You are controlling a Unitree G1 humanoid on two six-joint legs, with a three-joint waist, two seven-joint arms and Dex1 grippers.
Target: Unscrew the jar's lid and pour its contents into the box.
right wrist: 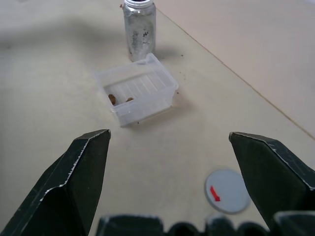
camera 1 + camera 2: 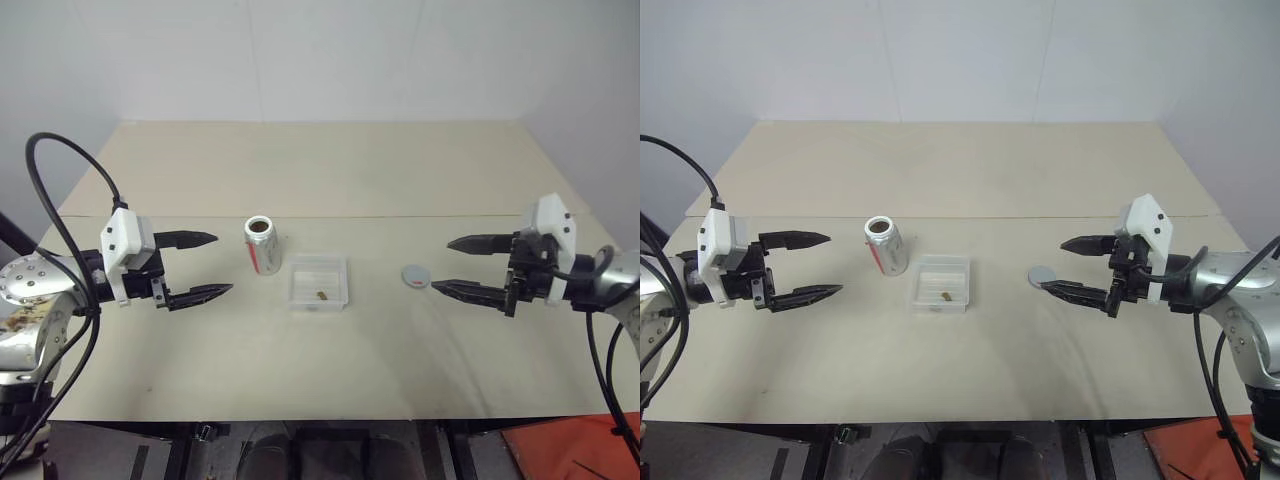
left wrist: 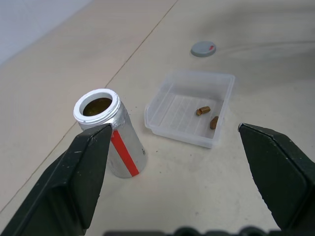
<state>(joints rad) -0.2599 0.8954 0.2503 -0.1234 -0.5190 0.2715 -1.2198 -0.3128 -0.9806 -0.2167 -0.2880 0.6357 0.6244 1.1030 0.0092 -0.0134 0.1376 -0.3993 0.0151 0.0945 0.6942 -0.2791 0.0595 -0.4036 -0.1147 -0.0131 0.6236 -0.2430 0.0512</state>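
Beige table [image 2: 330, 170] carries everything near its middle. Jar [image 2: 262, 244] stands upright and uncapped, just left of the box [image 2: 319, 282], which holds two brown bits [image 3: 208, 116]. Lid [image 2: 416, 276] lies flat toward the right edge. Left gripper [image 2: 200, 265] is nearer the jar, right gripper [image 2: 470, 266] nearer the lid; both gape wide and empty. Left wrist view looks into the jar's mouth, brown inside.

You have the jar [image 2: 262, 244] standing upright on the counter [image 2: 330, 170], with the box [image 2: 319, 282] just to its right and slightly nearer. The contents [image 2: 320, 295] lie in the box. Right of the box, apart from it, the lid [image 2: 416, 276] lies flat on the counter.
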